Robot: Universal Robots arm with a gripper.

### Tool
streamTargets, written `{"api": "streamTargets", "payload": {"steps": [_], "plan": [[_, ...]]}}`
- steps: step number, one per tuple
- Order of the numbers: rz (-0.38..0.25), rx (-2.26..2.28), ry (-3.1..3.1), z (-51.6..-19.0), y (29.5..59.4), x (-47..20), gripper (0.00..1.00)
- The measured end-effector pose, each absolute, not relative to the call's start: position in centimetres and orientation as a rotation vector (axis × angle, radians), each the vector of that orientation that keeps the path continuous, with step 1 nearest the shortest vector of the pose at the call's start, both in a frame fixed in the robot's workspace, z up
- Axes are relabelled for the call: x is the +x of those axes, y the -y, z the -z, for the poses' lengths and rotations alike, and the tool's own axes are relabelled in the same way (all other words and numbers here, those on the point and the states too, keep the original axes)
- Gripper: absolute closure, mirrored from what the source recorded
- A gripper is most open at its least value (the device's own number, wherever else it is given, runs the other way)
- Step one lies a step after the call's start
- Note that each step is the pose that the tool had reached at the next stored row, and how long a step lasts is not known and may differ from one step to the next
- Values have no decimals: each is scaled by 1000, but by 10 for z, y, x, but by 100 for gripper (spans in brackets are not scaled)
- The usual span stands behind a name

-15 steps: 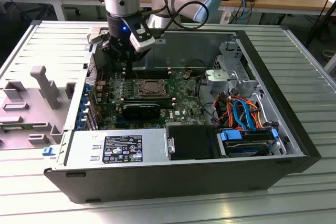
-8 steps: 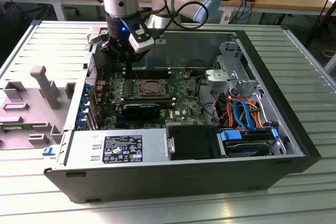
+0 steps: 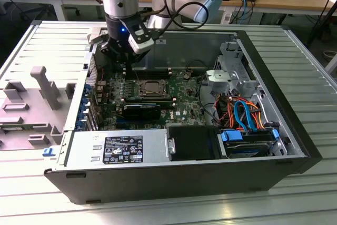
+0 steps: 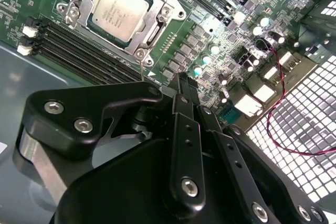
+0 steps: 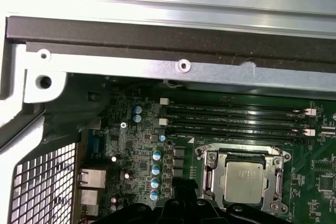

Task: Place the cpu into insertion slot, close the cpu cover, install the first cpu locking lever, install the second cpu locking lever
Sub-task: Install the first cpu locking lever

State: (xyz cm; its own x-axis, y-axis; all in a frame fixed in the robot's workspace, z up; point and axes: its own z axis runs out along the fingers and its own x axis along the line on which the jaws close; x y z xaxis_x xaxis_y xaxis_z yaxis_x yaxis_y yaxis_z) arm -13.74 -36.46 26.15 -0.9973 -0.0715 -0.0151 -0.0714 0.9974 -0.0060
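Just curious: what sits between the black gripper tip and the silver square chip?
In the second wrist view, green circuit board and the socket's metal frame separate gripper and chip.

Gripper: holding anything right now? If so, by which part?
Nothing held, as far as shown. The gripper has its fingers together and empty; the cpu sits apart in the insertion slot.

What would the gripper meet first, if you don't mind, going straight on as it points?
Most likely the gripper would meet the green circuit board just beside the socket, not the chip; depth is unclear.
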Motion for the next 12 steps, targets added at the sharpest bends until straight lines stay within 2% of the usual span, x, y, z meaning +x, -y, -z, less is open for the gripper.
{"api": "streamTargets", "payload": {"steps": [12], "plan": [[9, -112, -3124, -255, 358, -150, 89]]}}
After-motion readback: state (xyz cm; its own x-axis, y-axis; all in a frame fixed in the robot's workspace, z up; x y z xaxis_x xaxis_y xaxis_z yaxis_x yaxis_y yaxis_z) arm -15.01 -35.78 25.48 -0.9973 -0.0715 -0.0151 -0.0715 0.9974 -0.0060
